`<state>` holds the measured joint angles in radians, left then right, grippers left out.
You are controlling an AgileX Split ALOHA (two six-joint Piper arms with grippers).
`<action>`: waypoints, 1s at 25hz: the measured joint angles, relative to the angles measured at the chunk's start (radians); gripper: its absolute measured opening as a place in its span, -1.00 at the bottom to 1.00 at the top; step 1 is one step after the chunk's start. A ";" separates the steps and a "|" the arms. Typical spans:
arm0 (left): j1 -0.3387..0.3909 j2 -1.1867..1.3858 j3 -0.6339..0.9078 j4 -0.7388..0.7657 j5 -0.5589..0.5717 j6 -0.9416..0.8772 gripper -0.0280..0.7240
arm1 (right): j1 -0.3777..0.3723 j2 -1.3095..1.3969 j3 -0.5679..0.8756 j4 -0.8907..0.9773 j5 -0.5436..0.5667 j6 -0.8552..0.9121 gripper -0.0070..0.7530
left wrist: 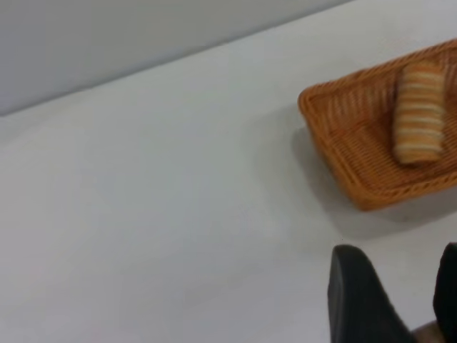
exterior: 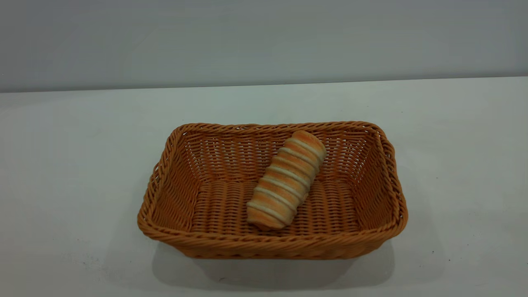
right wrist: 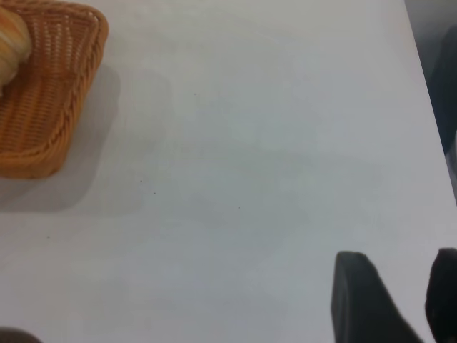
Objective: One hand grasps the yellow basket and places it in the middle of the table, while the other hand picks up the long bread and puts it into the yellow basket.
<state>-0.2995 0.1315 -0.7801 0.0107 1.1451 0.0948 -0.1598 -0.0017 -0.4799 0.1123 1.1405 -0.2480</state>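
Note:
The yellow basket [exterior: 185,198] stands in the middle of the white table [exterior: 62,165]. The long bread [exterior: 286,180] lies slantwise inside it, one end against the far wall. Neither arm shows in the exterior view. In the left wrist view the basket [left wrist: 343,118] with the bread [left wrist: 418,113] lies far off; my left gripper [left wrist: 400,286] hangs over bare table, open and empty. In the right wrist view a corner of the basket [right wrist: 50,107] and an end of the bread [right wrist: 11,43] show; my right gripper [right wrist: 396,286] is open and empty, well away from it.
A grey wall [exterior: 264,41] runs behind the table's far edge. Bare white tabletop lies on both sides of the basket. The table's edge [right wrist: 421,93] shows in the right wrist view, with dark shapes beyond it.

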 joint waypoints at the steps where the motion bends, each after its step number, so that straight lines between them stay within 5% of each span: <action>1: 0.025 -0.026 0.039 -0.027 -0.006 0.022 -0.06 | 0.000 0.000 0.000 0.000 0.000 0.000 -0.28; 9: 0.144 -0.125 0.261 -0.168 -0.038 0.117 -0.06 | 0.000 0.000 0.000 0.000 0.000 0.000 -0.28; 25: 0.297 -0.154 0.286 -0.140 -0.002 0.128 -0.26 | 0.000 0.000 0.000 0.000 0.000 -0.001 -0.28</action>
<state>-0.0025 -0.0226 -0.4941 -0.1295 1.1430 0.2232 -0.1598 -0.0017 -0.4799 0.1123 1.1405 -0.2488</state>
